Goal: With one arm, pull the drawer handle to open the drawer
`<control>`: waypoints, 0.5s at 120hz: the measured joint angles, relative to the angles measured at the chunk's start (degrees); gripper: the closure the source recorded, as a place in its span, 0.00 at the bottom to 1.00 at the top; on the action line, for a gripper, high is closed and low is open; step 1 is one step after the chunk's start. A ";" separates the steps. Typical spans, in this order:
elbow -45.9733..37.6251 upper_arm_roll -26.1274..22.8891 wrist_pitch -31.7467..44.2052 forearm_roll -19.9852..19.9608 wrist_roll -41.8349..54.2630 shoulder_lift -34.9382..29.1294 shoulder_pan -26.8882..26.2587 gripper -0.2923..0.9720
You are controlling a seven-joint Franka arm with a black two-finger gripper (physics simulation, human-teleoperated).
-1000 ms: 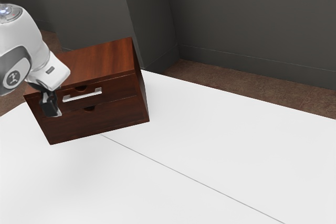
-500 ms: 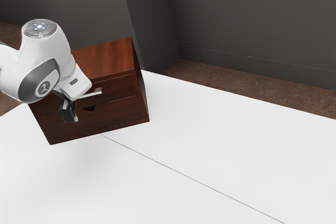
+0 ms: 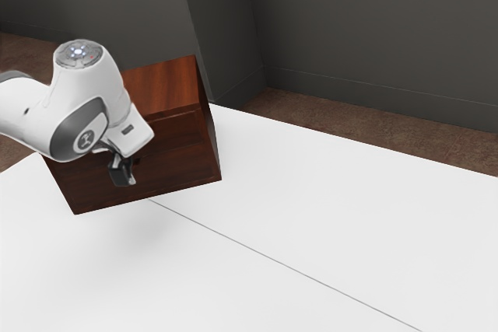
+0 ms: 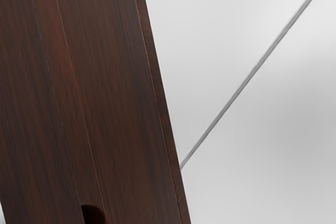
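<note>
Dark grey walls (image 3: 373, 21) all round. A squared column (image 3: 222, 29) stands behind the cabinet, and there's brown floor (image 3: 373, 126) past the far edge.

The white tabletop (image 3: 327, 215) takes up most of the exterior view.

The cabinet (image 3: 167, 83) is dark wood. It sits at the exterior view's left near the tabletop's far edge, front face toward the camera.

My arm (image 3: 78, 118) comes in from the exterior view's left and sits in front of that face, covering its left half. The drawer handle is hidden behind it. That's the one thing in the way of a clear read.

The drawer (image 3: 183, 126) is in the upper part of the front face. The stretch showing to the right of my arm looks flush with the cabinet, so it's not pulled out.

The jaws are black, hanging under the white wrist, low and close against the front face. I can't tell whether they're apart or together, or whether they touch the wood.

A thin seam (image 3: 272, 260) runs diagonally across the tabletop from near the cabinet's lower front edge.

The exterior view gives the room, arm pose and cabinet placement. The wrist view gives the close-up:
- cabinet front (image 4: 79, 103) with its wood grain
- fine grooves (image 4: 65, 77) running along the panel
- seam (image 4: 252, 72) running up to the cabinet's edge
- small dark rounded notch (image 4: 92, 214) in the wood; I can't tell which drawer it belongs to
</note>
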 joint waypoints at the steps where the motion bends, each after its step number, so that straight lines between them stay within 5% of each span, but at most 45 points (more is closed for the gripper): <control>1: -0.23 0.00 0.02 -0.01 0.02 -0.17 -0.04 0.22; 60: -10.10 0.06 -0.01 -0.19 0.95 -10.51 -1.88 0.22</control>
